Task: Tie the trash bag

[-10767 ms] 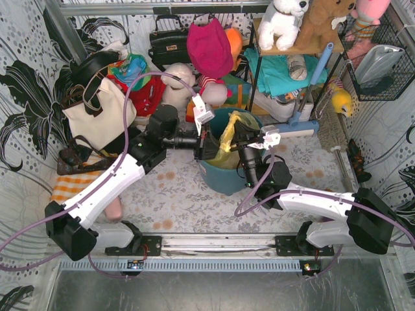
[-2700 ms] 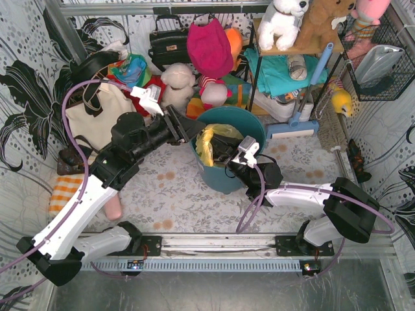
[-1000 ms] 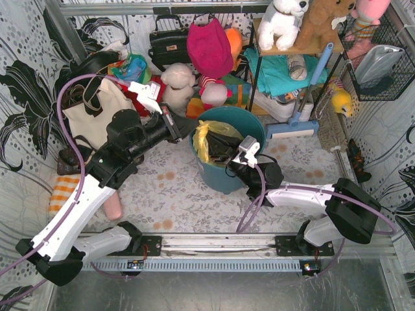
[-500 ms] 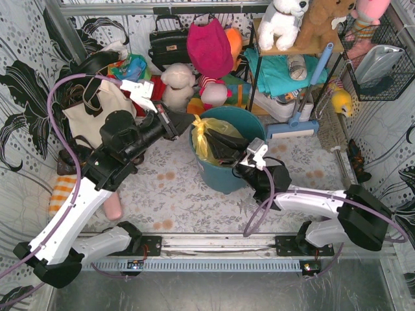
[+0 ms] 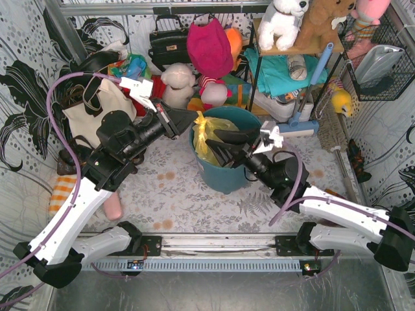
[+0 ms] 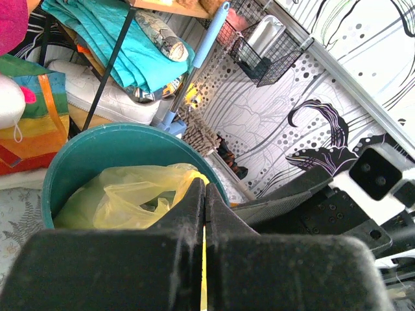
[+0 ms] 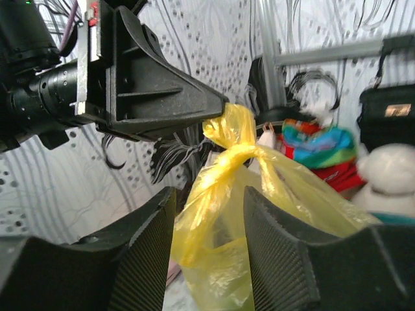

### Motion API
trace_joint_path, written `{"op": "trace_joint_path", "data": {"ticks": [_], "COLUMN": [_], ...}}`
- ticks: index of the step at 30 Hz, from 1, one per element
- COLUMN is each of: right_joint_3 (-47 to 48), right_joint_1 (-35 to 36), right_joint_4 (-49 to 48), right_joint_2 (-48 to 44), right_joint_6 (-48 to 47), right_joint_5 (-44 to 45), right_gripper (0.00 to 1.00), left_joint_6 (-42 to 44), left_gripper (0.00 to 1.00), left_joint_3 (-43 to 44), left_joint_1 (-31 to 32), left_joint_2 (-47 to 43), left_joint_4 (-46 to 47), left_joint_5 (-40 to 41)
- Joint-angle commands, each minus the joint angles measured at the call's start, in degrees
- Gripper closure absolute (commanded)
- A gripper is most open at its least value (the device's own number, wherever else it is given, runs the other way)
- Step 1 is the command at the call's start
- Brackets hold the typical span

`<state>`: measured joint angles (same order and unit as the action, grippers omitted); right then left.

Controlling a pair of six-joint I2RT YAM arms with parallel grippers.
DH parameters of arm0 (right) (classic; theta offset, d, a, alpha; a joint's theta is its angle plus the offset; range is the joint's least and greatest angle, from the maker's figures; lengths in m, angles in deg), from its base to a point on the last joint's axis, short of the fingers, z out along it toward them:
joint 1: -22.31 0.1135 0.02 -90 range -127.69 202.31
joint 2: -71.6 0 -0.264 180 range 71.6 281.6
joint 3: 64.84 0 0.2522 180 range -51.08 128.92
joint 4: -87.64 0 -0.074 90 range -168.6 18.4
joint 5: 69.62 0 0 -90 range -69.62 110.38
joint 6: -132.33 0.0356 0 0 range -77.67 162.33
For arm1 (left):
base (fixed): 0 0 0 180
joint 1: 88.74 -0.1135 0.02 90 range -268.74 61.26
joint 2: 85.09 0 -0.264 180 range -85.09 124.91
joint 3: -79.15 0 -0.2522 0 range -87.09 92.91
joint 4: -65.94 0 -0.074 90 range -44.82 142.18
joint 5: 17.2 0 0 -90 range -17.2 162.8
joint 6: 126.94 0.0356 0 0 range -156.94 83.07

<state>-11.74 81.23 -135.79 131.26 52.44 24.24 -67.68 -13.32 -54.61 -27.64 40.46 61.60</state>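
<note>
Table (image 5: 168,194) same; right gripper (image 5: 212,138) opened (trash bag (image 5: 207,126) knotted).

Teal bin (image 5: 220,181) upright on floral-covered table (image 5: 175,197). Cream tote bag (image 5: 97,115), dark straps, far left. Black handbag (image 5: 167,44) behind. White plush dog (image 5: 283,23) on shelf above teal cloth (image 5: 279,70). Wire basket (image 5: 382,68) on right wall.

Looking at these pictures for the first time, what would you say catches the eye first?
The bright yellow trash bag in the teal bin at the centre stands out, its gathered top pinched by the shut left hand. The right hand is open, straddling the twisted neck. Behind lies colourful clutter, with a white plush toy on the shelf.
</note>
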Motion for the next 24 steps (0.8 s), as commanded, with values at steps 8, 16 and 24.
{"op": "trace_joint_path", "data": {"ticks": [8,16,24], "right_joint_3": [17.16,17.59,16.71], "right_joint_1": [0.18,0.19,0.15], "right_joint_4": [37.48,39.62,39.60], "right_joint_2": [0.90,1.62,0.67], "right_joint_6": [24.53,25.09,25.08], "right_joint_5": [-1.68,-1.28,-1.00], "right_gripper": [0.54,0.60,0.64], "left_joint_6": [0.95,0.69,0.85], "left_gripper": [1.00,1.00,1.00], "left_joint_3": [-0.36,-1.64,-2.23], "left_joint_1": [0.35,0.28,0.39], "left_joint_2": [0.35,1.15,1.43], "left_joint_4": [4.65,4.34,4.52], "left_joint_5": [-1.20,-1.31,-1.05]}}
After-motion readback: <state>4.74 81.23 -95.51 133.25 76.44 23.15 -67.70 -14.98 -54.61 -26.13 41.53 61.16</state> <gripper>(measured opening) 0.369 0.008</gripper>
